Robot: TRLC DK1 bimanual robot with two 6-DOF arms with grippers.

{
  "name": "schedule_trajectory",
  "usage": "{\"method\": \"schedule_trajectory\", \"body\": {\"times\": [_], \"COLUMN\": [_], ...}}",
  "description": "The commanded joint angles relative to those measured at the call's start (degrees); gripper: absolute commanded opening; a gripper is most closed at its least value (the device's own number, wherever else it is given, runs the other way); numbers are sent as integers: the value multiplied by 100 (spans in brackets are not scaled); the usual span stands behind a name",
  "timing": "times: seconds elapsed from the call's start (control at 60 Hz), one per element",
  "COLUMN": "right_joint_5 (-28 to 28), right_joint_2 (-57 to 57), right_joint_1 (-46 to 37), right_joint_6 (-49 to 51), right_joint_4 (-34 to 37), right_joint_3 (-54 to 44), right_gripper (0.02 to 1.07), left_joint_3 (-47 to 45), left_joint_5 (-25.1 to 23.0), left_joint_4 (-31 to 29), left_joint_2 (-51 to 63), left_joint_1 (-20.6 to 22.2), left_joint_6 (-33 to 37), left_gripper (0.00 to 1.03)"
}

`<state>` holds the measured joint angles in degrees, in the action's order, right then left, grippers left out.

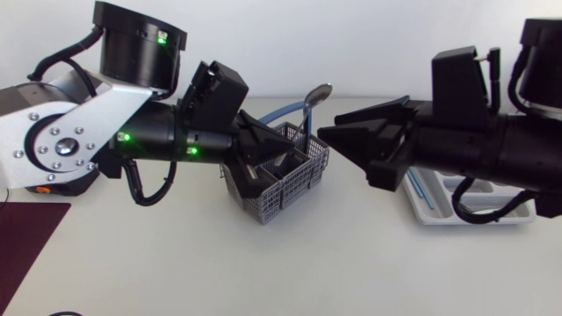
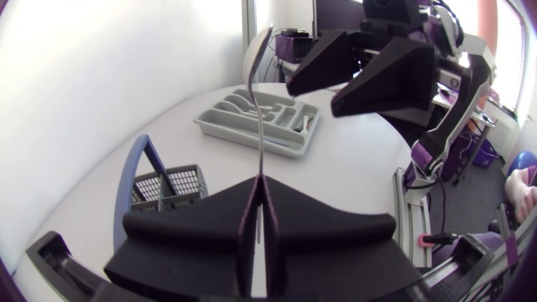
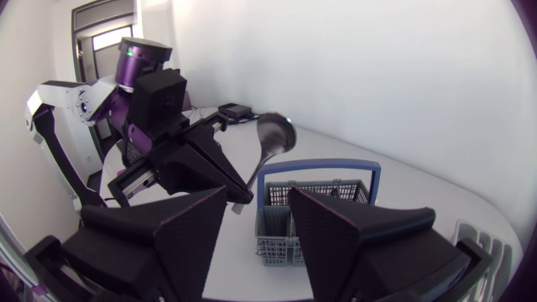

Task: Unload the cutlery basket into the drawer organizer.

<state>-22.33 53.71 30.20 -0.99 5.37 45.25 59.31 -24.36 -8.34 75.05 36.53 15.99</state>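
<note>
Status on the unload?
Left gripper shut on spoon, over basket. Right gripper open, empty. Right arm sits between basket and organizer.

A white table [image 1: 281,272] spreads beneath both sets of jaws, a plain white wall [image 1: 369,35] beside them, and a maroon mat [image 1: 26,246] lies well behind the jaws of the left gripper [image 1: 285,161].

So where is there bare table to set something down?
Free: the table strip from the maroon mat across, in front of basket and organizer. Crowded: between basket and organizer, where left gripper, holding the spoon, faces right gripper.
</note>
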Motion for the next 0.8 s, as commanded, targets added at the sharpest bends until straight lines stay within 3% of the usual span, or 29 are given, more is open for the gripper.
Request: {"method": "schedule_trajectory", "body": {"times": [0.0,0.367,0.783], "right_joint_5": [-26,-35,-176], "right_joint_2": [306,1493,1695], "right_joint_1": [4,-102,57], "right_joint_6": [-191,-428,-560], "right_joint_4": [-44,105,123], "right_joint_3": [256,1179,1354], "right_gripper": [52,47,46], "left_joint_3": [46,107,134], "left_joint_5": [142,256,256], "left_joint_4": [175,324,482], "left_joint_2": [-8,107,283], "left_joint_1": [91,-111,-270], "left_joint_6": [-272,-518,-694], "left_gripper": [3,3,3]}}
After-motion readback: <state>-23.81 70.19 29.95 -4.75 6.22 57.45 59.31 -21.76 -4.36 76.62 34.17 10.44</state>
